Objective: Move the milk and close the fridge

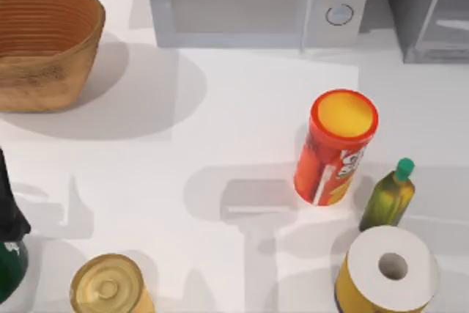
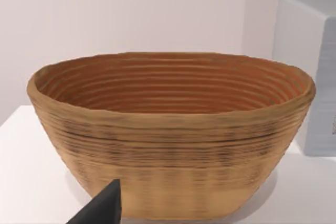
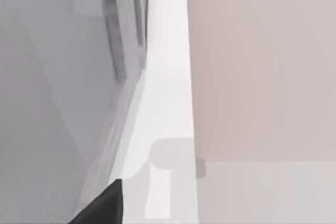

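Ahead of the left gripper's dark fingertip (image 2: 102, 207), in the left wrist view, sits the woven basket (image 2: 173, 135), near but not touching; the microwave (image 2: 310, 72) edge lies just beyond the basket's far side. Only one fingertip of the left gripper shows, so can't tell if fingers are spread or pressed together

Right wrist view: a dark fingertip (image 3: 102, 205) of the right gripper close beside the fridge (image 3: 58, 93), its grey wall and light door frame running past the finger; a pale wall is on the other side. Whether it touches the fridge can't be told. Finger state can't be told either

Top view: fridge (image 1: 429, 9) at the far right corner of the table (image 1: 242, 108), microwave (image 1: 256, 1) just beside it to the left, basket (image 1: 44, 42) at far left. Red can (image 1: 335, 148) stands right of centre, green-capped oil bottle (image 1: 388, 194) just beside it, paper roll (image 1: 388, 269) near the front right edge. Tin can (image 1: 110, 285) at front left, dark green bottle (image 1: 11, 243) at the left edge

Milk: can't locate it in any view
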You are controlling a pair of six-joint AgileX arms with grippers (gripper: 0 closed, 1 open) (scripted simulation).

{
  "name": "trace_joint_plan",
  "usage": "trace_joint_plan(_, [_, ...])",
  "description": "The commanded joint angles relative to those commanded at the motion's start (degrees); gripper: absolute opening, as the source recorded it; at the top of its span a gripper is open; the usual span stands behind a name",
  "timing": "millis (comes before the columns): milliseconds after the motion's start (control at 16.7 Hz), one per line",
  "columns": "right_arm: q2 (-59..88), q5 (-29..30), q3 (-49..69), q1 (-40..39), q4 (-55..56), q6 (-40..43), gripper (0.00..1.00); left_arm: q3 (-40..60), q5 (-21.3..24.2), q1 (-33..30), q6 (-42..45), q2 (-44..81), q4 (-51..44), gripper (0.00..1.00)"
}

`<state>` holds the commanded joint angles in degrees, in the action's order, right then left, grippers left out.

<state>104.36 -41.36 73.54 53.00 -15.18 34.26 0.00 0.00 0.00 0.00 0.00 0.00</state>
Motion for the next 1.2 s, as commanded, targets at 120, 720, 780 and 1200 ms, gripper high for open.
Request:
trace_joint_plan(120, [0.00, 0.00, 0.00, 0.00, 0.00, 0.00, 1.00, 0.00, 0.00, 0.00, 0.00, 0.00, 0.00, 1.00])
trace_joint_plan(720, [-3.92, 13.92, -5.46, -17.24, 5.95, -11.39, 1.00, 0.00, 0.00, 0.00, 0.00, 0.00, 0.00, 1.00])
trace_joint_plan(780, [-4.58, 16.29, -6.03, -19.46, 6.85, -13.17, 1.00, 0.00, 0.00, 0.00, 0.00, 0.00, 0.00, 1.00])
trace_joint_plan(1200, [-8.48, 29.67, -10.53, -37.00, 12.84, -24.90, 1.00, 0.00, 0.00, 0.00, 0.00, 0.00, 0.00, 1.00])
